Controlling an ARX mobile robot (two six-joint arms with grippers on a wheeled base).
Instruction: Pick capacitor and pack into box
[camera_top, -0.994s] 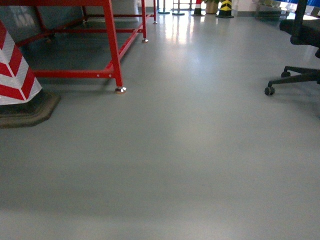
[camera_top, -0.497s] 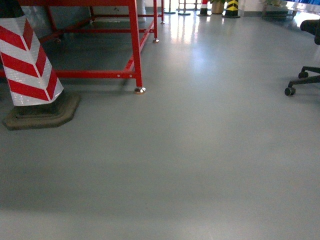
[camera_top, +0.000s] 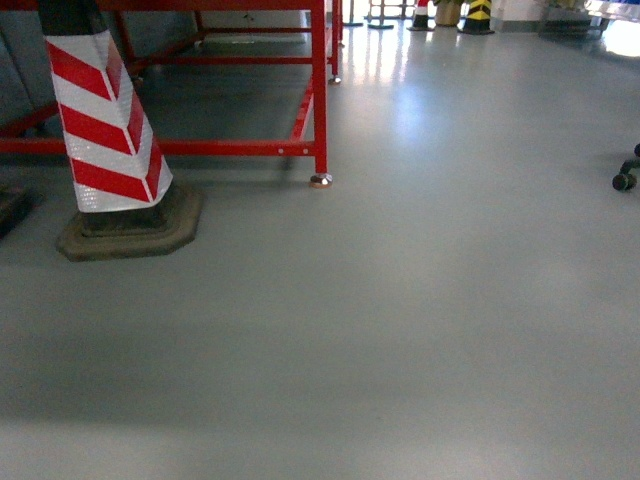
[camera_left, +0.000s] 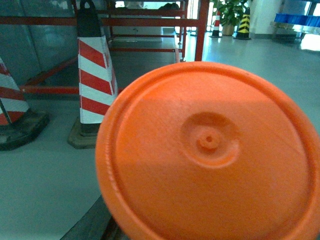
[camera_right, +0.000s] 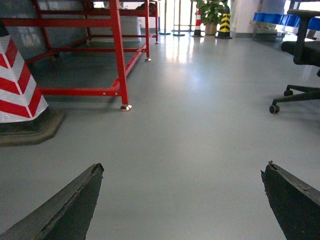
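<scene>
While the box did not appear in any view, the head camera showed only grey floor, a red-and-white striped cone on its dark base, the leg of a red frame just behind it, and a chair caster at the right edge. No worktop was in sight, so where the box lay could not be told. The right gripper hung above bare floor with its two dark fingers spread wide and nothing between them. The left gripper hardly showed: an orange disc, ribbed at the rim and dimpled at the centre, filled most of the left wrist view, and the gripper was most likely holding it, but whether the left fingers were apart or together could not be told. What the disc belonged to was also unclear. Handling could be judged from the task sentence alone. A capacitor was likely to be rigid in the body; a hold across the body, clear of any leads, with modest squeeze, seemed soundest. A smooth body could slip under a shallow pinch.
</scene>
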